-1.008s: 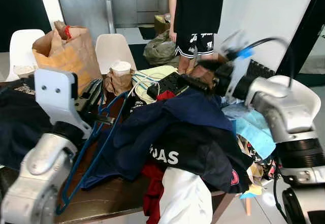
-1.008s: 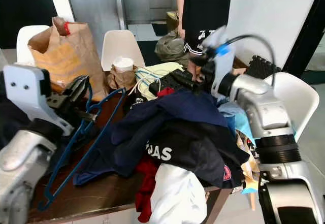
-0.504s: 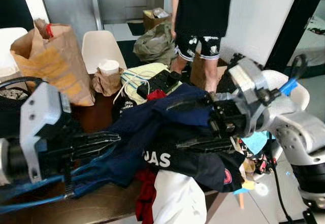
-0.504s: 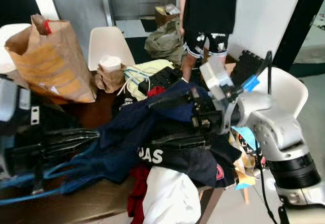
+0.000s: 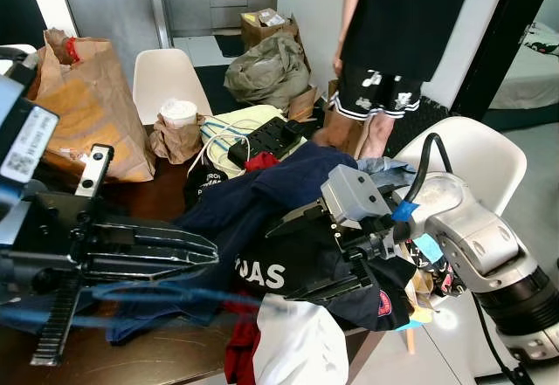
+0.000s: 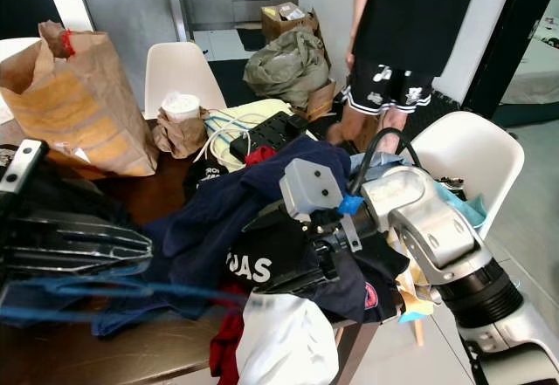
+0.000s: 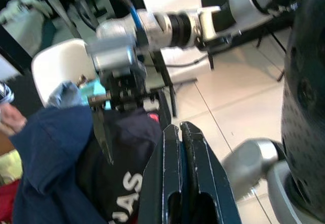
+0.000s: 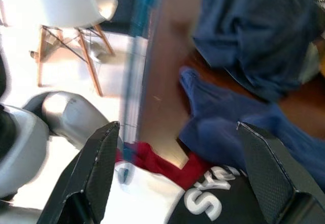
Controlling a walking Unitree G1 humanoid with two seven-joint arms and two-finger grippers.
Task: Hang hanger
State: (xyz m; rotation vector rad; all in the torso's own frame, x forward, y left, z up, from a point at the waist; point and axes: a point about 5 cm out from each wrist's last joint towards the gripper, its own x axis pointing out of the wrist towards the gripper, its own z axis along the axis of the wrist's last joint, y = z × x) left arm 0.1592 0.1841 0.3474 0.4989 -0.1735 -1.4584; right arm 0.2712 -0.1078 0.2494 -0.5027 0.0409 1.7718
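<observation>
Above the cluttered table (image 5: 166,195), the left end effector (image 5: 205,251) clamps the blue hanger (image 5: 148,296); the right end effector (image 5: 293,254) gapes wide.

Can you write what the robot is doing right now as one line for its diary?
step: hang hanger | left tool: shut on blue hanger | right tool: open above black shirt | place: clothes pile on table

A dark brown wooden table (image 5: 175,363) fills the lower left — a heap of clothes (image 5: 288,228) at centre, a brown paper bag (image 5: 87,106) upper left, a crumpled cup (image 5: 177,127) and a black power strip (image 5: 266,138) behind.
</observation>
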